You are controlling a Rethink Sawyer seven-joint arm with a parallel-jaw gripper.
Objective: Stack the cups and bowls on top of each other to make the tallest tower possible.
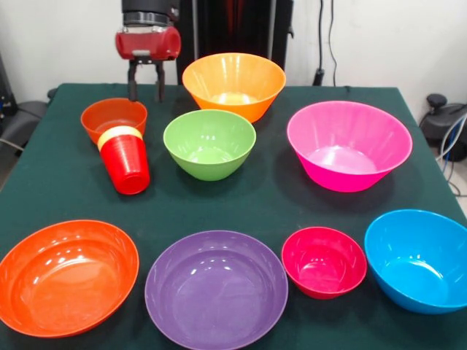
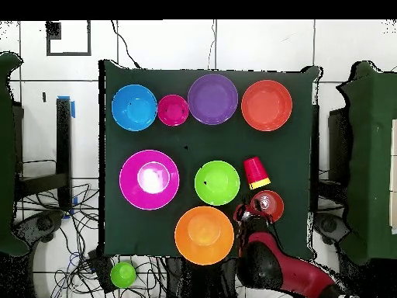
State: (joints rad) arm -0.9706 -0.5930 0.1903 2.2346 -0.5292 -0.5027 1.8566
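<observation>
Behind the small orange plastic bowl (image 1: 113,117) at the far corner of the green bench (image 1: 66,182), the red-and-black gripper (image 1: 146,93) is hanging with its two fingers spread and empty. No tower is standing yet: the red plastic cup (image 1: 127,166), with the yellow cup's rim (image 1: 119,135) nested in it, is lying tipped against that bowl, and seven other bowls are sitting apart. To my eye, descending straight over one rim wall is looking wisest.
</observation>
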